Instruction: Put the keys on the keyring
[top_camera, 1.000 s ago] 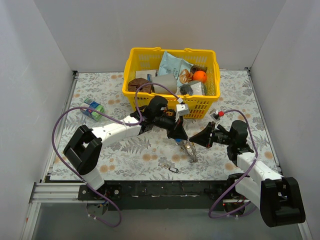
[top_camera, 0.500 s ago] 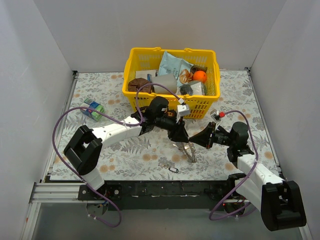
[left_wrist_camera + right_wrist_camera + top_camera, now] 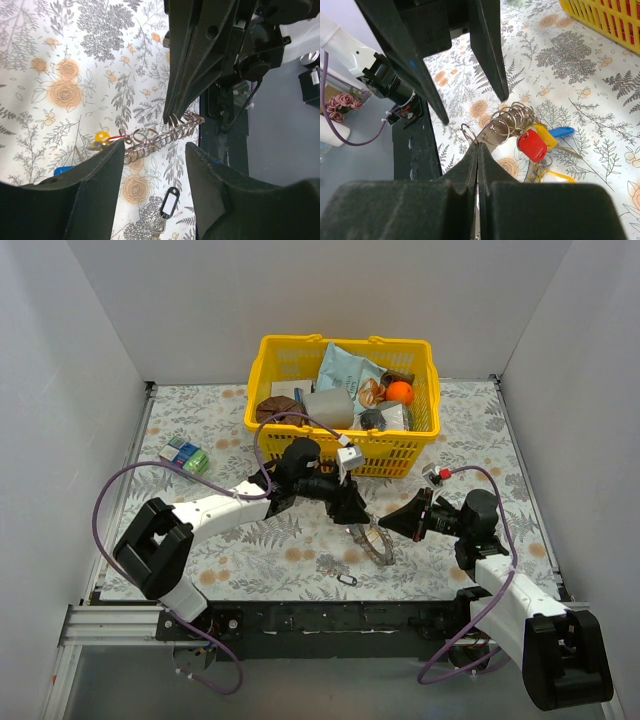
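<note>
**One pinches, one spreads**

Above, we see both arms stretched inward, left gripper [image 3: 354,517] and right gripper [image 3: 390,525] meeting at the keyring [image 3: 378,546]. Left wrist: jaws wide, straddling it. Right wrist: jaws clamped on one loop, keys [image 3: 532,145] at three o'clock.

The left arm [image 3: 215,507] lay low and stretched toward the right. The left gripper [image 3: 352,514] tipped downward, and its fingers [image 3: 95,195] stood well apart. The right arm [image 3: 497,582] reached leftward to meet it. The right gripper [image 3: 384,528] was nearly level, its fingers [image 3: 465,172] pressed together on one loop of the keyring [image 3: 506,121]. The tips of the two grippers sat just beside each other.
</note>
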Controlling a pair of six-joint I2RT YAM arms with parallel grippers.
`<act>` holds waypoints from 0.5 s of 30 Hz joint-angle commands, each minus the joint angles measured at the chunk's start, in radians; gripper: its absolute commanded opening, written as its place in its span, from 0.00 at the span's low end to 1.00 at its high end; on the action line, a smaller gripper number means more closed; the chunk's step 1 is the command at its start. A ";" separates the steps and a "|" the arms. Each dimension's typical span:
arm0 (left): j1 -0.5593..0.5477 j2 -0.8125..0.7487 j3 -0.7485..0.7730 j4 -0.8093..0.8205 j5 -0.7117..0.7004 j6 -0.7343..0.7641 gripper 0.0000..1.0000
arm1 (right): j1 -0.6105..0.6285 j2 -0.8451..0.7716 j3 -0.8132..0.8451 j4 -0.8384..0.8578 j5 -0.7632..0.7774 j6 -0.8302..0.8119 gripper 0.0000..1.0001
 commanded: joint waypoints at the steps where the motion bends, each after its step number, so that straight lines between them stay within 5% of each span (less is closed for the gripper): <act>1: 0.055 -0.100 -0.055 0.189 0.032 -0.112 0.52 | 0.004 -0.026 0.000 0.066 0.005 0.009 0.01; 15: 0.071 -0.054 -0.124 0.374 0.134 -0.255 0.52 | 0.005 -0.030 0.002 0.064 0.015 0.014 0.01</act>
